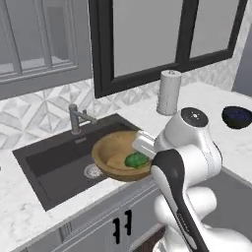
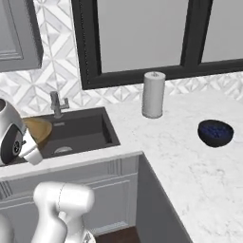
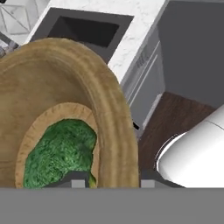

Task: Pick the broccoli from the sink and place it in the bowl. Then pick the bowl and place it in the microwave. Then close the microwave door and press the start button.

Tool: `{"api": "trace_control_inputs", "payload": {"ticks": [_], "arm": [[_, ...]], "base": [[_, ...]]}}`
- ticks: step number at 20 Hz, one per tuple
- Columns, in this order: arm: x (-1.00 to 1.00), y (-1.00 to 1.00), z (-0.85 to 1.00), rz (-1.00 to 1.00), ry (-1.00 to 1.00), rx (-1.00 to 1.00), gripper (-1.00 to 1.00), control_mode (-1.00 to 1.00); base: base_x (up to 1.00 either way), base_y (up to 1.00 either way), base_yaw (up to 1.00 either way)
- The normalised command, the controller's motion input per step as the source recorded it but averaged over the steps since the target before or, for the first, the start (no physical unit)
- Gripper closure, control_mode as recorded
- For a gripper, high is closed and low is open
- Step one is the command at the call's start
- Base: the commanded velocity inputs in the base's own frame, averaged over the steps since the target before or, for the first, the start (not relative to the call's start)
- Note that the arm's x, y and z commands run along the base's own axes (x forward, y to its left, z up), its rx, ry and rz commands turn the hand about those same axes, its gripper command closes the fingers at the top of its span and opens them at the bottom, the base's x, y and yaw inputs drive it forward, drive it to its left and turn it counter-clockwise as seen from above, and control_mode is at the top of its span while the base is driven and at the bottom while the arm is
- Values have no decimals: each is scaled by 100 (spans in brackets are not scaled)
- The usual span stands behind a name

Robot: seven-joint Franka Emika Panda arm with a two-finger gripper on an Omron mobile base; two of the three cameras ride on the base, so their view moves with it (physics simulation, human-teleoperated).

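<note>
gripper (image 3: 107, 181) pinching bowl (image 1: 115, 152) rim, broccoli (image 1: 136, 159) inside | held tilted above sink (image 1: 54, 165) | risk: rim slips, broccoli rolls out

White marble counter (image 2: 190, 156) carries all. Sink (image 1: 54, 162) sunk in it, just beyond and below my jaws. Farther off to their right: 1 paper towel roll (image 2: 153, 94) upright, 1 dark blue bowl (image 2: 216, 132).
</note>
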Motion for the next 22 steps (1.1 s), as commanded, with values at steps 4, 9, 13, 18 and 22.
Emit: {"api": "trace_control_inputs", "payload": {"ticks": [4,9,13,18,22], "arm": [[0,0,0,0,0,0,100,100],[0,0,0,0,0,0,100,100],[0,0,0,0,0,0,100,100],[0,0,0,0,0,0,100,100],[0,0,0,0,0,0,100,100]], "base": [[-12,34,-79],[-9,3,-82],[-1,-12,-84],[0,-31,-85],[0,-53,-78]]}}
